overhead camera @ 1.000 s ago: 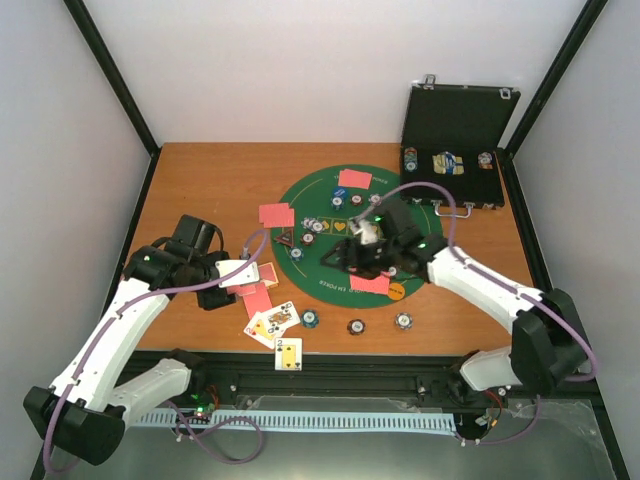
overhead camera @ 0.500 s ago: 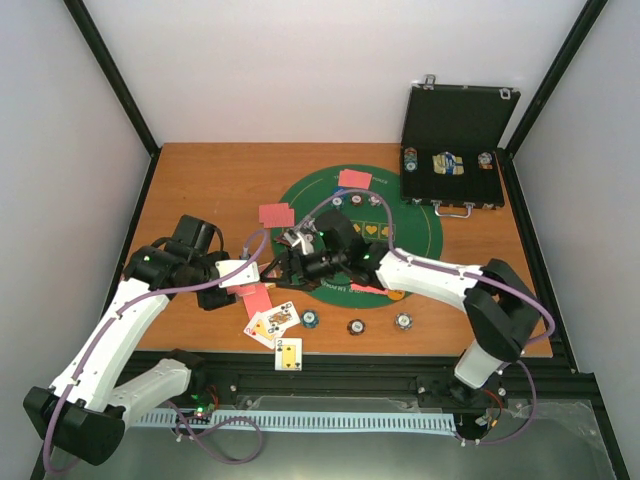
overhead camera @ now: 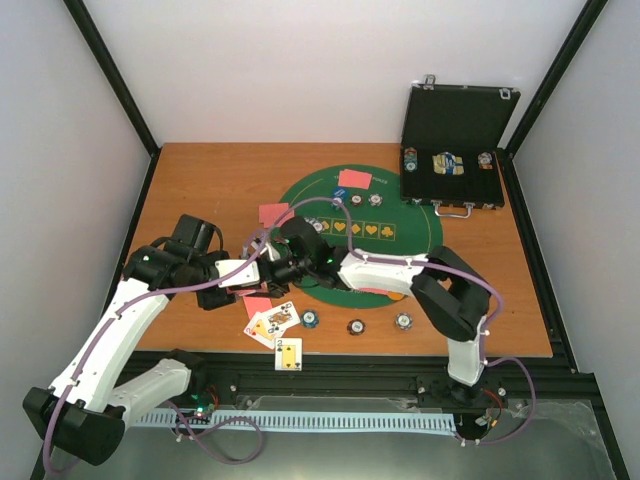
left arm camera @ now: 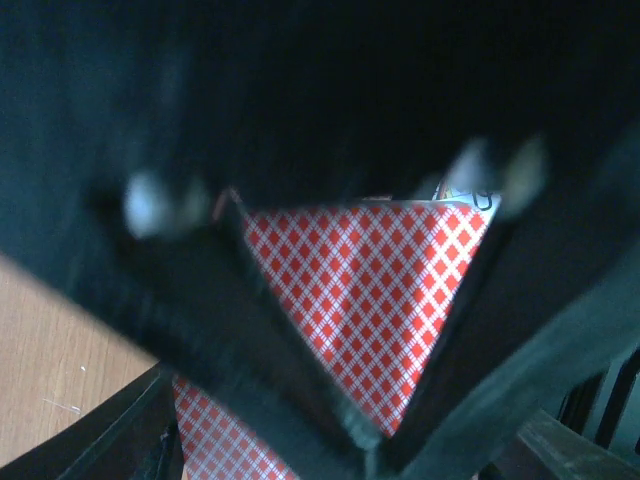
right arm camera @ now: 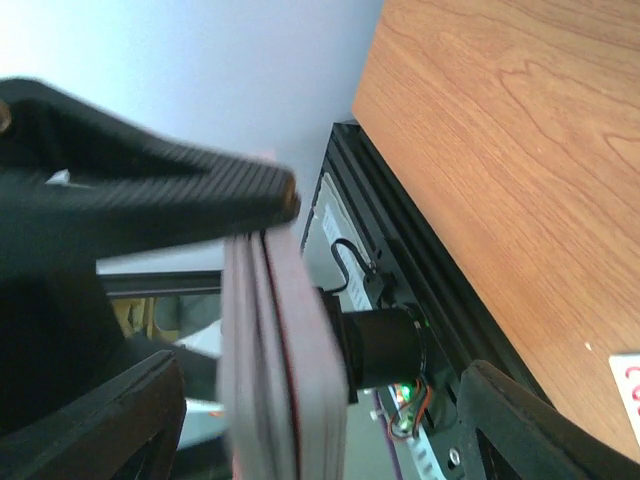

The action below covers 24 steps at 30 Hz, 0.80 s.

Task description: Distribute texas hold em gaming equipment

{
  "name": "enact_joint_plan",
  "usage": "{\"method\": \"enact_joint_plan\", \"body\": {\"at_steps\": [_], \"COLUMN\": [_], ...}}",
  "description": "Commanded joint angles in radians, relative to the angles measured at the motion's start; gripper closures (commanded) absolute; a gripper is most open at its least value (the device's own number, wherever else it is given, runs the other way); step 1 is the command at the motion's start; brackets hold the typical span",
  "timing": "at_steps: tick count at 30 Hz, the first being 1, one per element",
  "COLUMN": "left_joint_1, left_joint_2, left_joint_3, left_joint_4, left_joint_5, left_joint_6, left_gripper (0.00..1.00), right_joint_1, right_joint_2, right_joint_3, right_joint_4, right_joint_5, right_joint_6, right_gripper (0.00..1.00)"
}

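My left gripper (overhead camera: 246,272) is shut on a deck of red-backed playing cards (left arm camera: 380,300), held above the table's left side; its fingers stand apart at the two sides of the diamond-patterned back (left arm camera: 372,452). My right gripper (overhead camera: 273,265) has reached over to it and stands open. In the right wrist view the deck's edge (right arm camera: 285,350) stands between the right gripper's (right arm camera: 315,405) wide-spread fingers, apart from both. Red-backed cards (overhead camera: 272,213) and face-up cards (overhead camera: 272,320) lie on the table, with poker chips (overhead camera: 356,326) along the front.
A round green mat (overhead camera: 400,235) covers the table's middle, with a red-backed card (overhead camera: 354,179) and chips (overhead camera: 375,198) at its far edge. The open black case (overhead camera: 460,150) stands at the back right with chips inside. Another face-up card (overhead camera: 287,352) lies at the front edge.
My right arm has swung left across the mat, from its middle to the deck in my left gripper. The left arm and its deck have stayed put.
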Motion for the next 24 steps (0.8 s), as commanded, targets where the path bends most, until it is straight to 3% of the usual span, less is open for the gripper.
{"method": "enact_joint_plan", "body": {"at_steps": [1,9,24], "left_joint_1": [0.003,0.003,0.003], "left_joint_2": [-0.011,-0.021,-0.033], "left_joint_3": [0.044,0.037,0.037], "left_joint_4": [-0.013,-0.014,-0.015], "left_joint_5": [0.008,0.006,-0.001], "left_joint_6": [-0.001,0.005,0.011], "left_gripper": [0.73,0.73,0.73], "right_joint_1": [0.021,0.016,-0.081], "right_joint_2": [0.090,0.132,0.054], "right_joint_3": [0.078,0.093,-0.109], "right_joint_4": [0.060,0.036,0.060], "right_joint_5": [-0.022,-0.026,-0.048], "right_joint_6": [0.040,0.034,0.000], "right_gripper": [0.26,0.31,0.41]}}
